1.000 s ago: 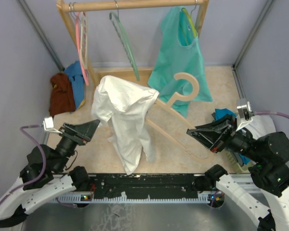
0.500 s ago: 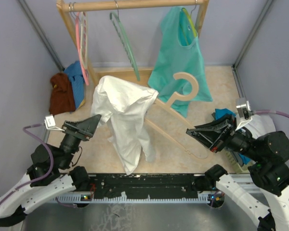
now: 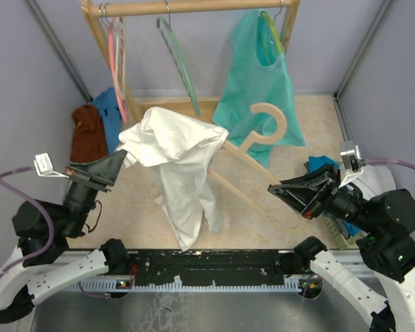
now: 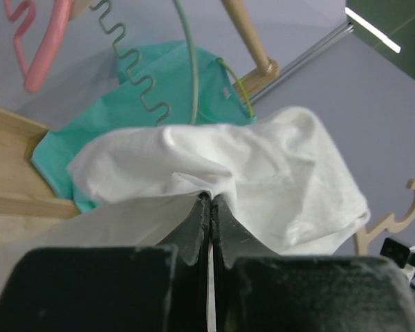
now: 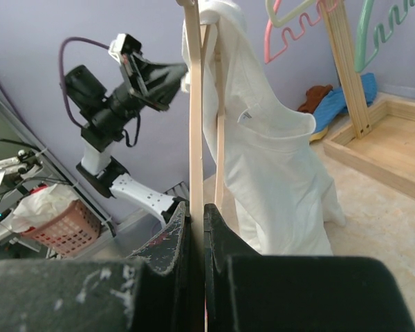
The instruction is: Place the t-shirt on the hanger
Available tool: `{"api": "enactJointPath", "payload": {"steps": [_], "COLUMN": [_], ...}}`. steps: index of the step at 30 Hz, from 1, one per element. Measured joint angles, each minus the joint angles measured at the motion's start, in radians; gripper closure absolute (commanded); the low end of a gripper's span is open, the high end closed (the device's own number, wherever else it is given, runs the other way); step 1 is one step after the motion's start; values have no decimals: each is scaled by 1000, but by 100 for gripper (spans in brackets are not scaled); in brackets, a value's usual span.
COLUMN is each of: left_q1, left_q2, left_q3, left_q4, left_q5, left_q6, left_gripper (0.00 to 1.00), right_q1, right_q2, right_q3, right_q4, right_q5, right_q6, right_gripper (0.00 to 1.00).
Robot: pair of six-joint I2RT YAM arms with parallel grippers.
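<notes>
Left fingers (image 4: pixel 198 232) are being pressed together on a fold of the white t-shirt (image 4: pixel 270 180). Cloth is being pinched between them, with no gap being shown. The left gripper (image 3: pixel 122 160) is being held at 9 o'clock of the shirt's bunched top. That edge of cloth is being drawn out toward 9 o'clock, clear of the table (image 3: pixel 124 207).

Right fingers (image 5: pixel 174 243) are being closed on one bar of the beige hanger (image 5: pixel 191 111), which is being gripped tight between them. The right gripper (image 3: pixel 272 189) is being held at 4 o'clock of the top view, pointed toward 9 o'clock, at the hanger's near end.

The hanger is being held tilted above the table. Its big hook is being shown at 1 o'clock of the view centre, overlapping the teal top (image 3: pixel 256 83) in that view. Its far end is being covered by the t-shirt.

The t-shirt is being draped over that far end, just left of centre. Its bulk is being bunched at 11 o'clock and a long part is being left hanging toward 6 o'clock. Whether the hem is touching the table cannot be told.

The teal top, a green hanger (image 3: pixel 180 66) and pink hangers (image 3: pixel 115 62) are being carried on a wooden rack (image 3: pixel 194 7) at 12 o'clock. A rust-brown garment (image 3: pixel 88 138) and a blue garment (image 3: pixel 111 114) are being left heaped at 10 o'clock.
</notes>
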Motion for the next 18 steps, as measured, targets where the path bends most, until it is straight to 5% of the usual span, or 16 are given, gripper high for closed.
{"api": "enactJointPath", "payload": {"steps": [10,18], "left_q1": [0,0], "left_q2": [240,366], "left_q3": [408,578], "left_q4": [-11,58], "left_q5": [58,81], "left_q6": [169,322], "left_gripper": [100,100], "right_q1": [0,0], "right_q2": [-55,-124], "right_q3": [-13,-51], "right_q4": [-15,-27], "right_q5": [24,34], "right_q6": [0,3], "right_gripper": [100,100]}}
